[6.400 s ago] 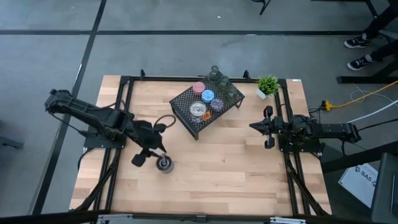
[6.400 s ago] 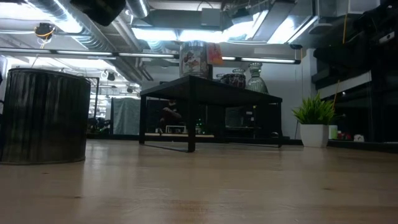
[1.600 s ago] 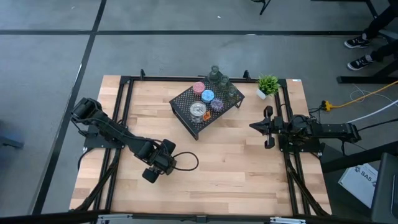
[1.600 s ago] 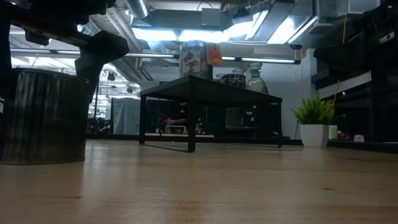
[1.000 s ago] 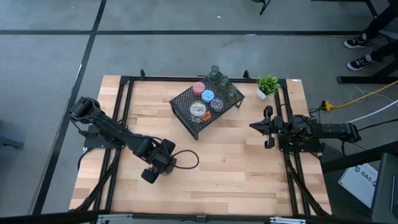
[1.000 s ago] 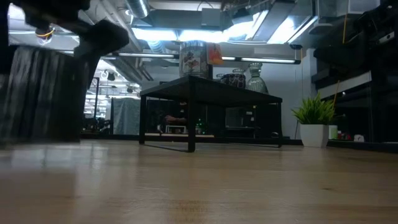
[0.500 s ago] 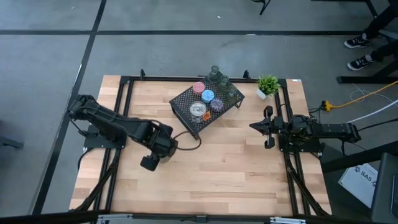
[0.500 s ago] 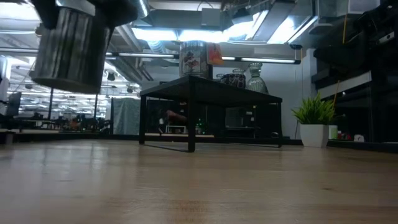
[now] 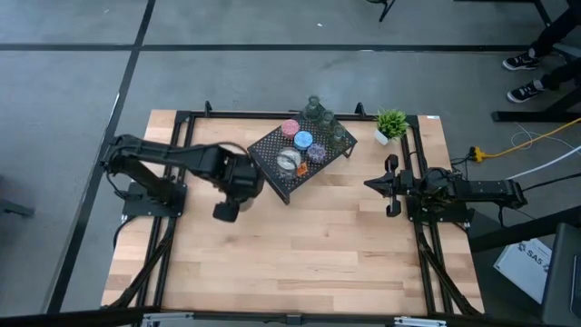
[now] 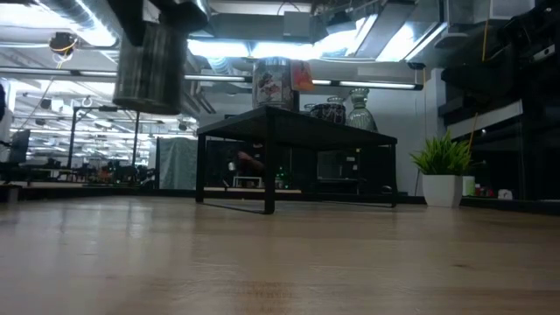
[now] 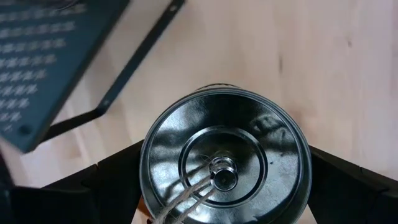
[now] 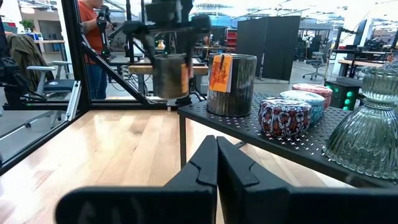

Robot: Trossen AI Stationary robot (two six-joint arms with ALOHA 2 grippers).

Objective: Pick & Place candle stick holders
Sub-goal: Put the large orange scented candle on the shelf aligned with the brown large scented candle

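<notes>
My left gripper [image 9: 238, 186] is shut on a shiny silver candle stick holder [image 11: 224, 158], a round tin with a centre post, which hangs in the air [image 10: 150, 66] just left of the black mesh rack [image 9: 300, 156]. In the high view the gripper hides it. On the rack stand a second silver holder [image 9: 289, 160], pink [image 9: 290, 128], blue [image 9: 303, 139] and purple [image 9: 317, 152] cups and green glass holders [image 9: 314, 111]. My right gripper [image 9: 392, 186] waits shut at the table's right side. My left gripper pinches the silver holder's round outer wall [image 11: 147, 180] between its two fingers [image 11: 106, 183], one on either side. The fingers come from above, pointing down. The holder hangs upright, open top up, lifted well clear of the table [image 10: 150, 96].
A small green potted plant [image 9: 391, 123] stands at the far right corner. The rack stands on thin legs [image 10: 269, 166] with room under it. Bare wood [image 9: 309, 245] spreads across the near half. A person [image 12: 93, 37] stands beyond the table.
My left gripper has risen and gone toward the table's far edge and the rack, keeping its hold. The silver holder has gone from the table top to hanging high in the air, still upright.
</notes>
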